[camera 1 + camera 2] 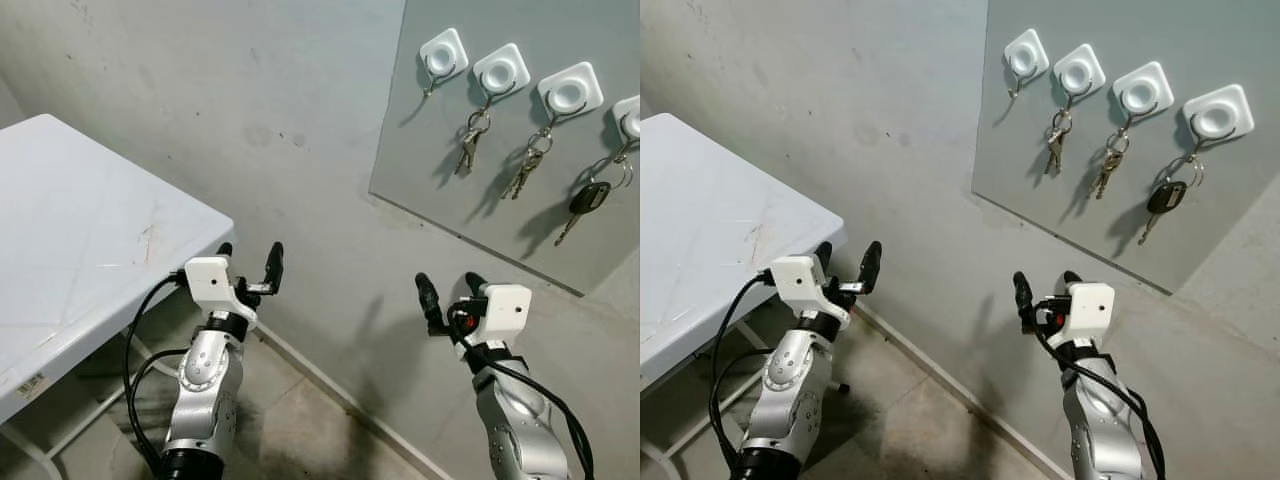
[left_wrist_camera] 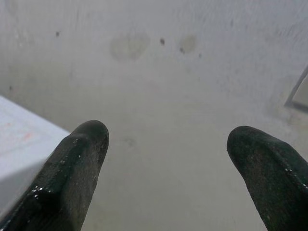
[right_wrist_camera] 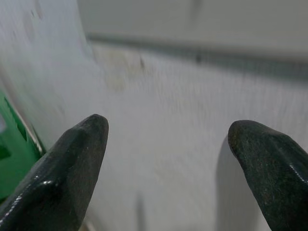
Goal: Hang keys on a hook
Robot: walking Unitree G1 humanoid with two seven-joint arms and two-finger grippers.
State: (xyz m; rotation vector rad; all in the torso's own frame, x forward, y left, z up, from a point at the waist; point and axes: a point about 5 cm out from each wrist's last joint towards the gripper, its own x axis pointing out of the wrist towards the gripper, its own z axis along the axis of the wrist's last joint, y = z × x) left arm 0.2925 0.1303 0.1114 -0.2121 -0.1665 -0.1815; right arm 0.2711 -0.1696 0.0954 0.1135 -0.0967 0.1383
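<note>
A grey panel [image 1: 500,200] on the wall at the upper right carries a row of white square hooks. The leftmost hook [image 1: 443,52] is bare. A bunch of keys [image 1: 470,140] hangs from the second hook, another bunch [image 1: 527,166] from the third, and a black car key [image 1: 590,196] from the fourth. Both grippers are raised toward the wall, well below the panel. My left gripper [image 1: 249,262] is open and holds nothing. My right gripper [image 1: 450,290] is also open and empty. The left wrist view has open fingertips [image 2: 79,159] facing bare wall.
A white table [image 1: 80,230] stands at the left, its corner close to my left gripper. The grey wall meets the tiled floor [image 1: 300,430] along a baseboard between the arms. A green object [image 3: 12,149] is at the edge of the right wrist view.
</note>
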